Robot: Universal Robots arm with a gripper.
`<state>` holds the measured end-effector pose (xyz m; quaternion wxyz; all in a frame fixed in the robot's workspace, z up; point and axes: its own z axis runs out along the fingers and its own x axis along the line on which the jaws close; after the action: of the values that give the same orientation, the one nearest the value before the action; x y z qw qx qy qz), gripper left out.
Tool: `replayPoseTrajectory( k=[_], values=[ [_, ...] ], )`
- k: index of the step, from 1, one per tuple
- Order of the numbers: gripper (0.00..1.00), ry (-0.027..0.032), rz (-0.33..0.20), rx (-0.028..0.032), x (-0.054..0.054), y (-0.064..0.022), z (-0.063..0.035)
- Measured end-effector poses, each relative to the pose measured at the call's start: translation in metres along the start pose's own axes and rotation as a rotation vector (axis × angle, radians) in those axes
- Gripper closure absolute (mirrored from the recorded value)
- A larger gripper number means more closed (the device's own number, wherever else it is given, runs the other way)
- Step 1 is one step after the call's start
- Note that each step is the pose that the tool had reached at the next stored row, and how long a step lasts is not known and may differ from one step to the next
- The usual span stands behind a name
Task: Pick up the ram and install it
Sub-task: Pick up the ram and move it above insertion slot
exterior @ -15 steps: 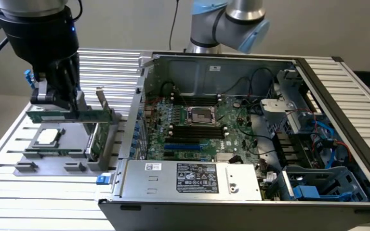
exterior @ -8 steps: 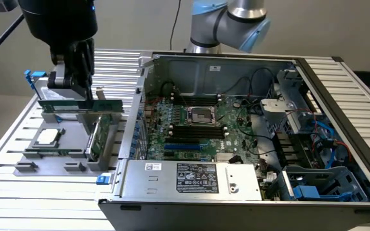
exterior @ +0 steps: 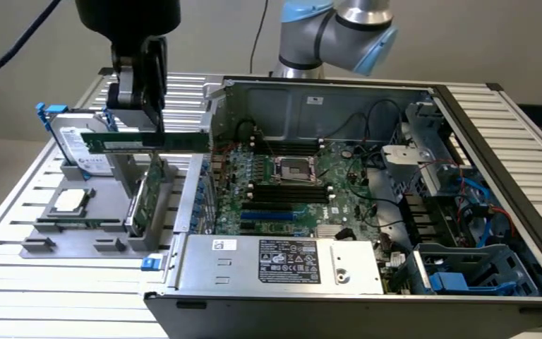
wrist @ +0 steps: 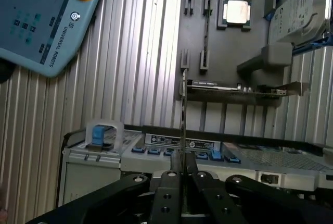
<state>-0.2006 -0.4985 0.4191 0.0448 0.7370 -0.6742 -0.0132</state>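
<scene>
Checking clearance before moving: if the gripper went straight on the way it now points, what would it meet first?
Likely the near edge of the computer case, met first by the ram the gripper holds; depth unclear.

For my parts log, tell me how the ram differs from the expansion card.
1. The ram is clamped in the gripper, held above the gray holder; the expansion card stands slotted in that holder.
2. The ram is a narrow stick; the expansion card is broader.
3. The expansion card carries a metal bracket; the ram has none.
Both are green circuit boards.
</scene>
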Motion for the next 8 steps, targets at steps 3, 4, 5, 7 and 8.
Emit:
replayPoseTrajectory(
  k=[3, 4, 5, 7, 8],
  values=[
    [0.86, -0.0005, 0.0, -0.0045, 0.001, -0.0135, -0.0012],
    [0.86, -0.0006, 0.0, -0.0062, 0.002, -0.018, -0.0016],
    [0.86, -0.0009, 0.0, -0.0083, 0.002, -0.0226, -0.0019],
    [0.86, -0.0011, -0.001, -0.013, 0.003, -0.0315, -0.0027],
    [0.86, -0.0013, -0.001, -0.015, 0.003, -0.036, -0.003]
  ],
)
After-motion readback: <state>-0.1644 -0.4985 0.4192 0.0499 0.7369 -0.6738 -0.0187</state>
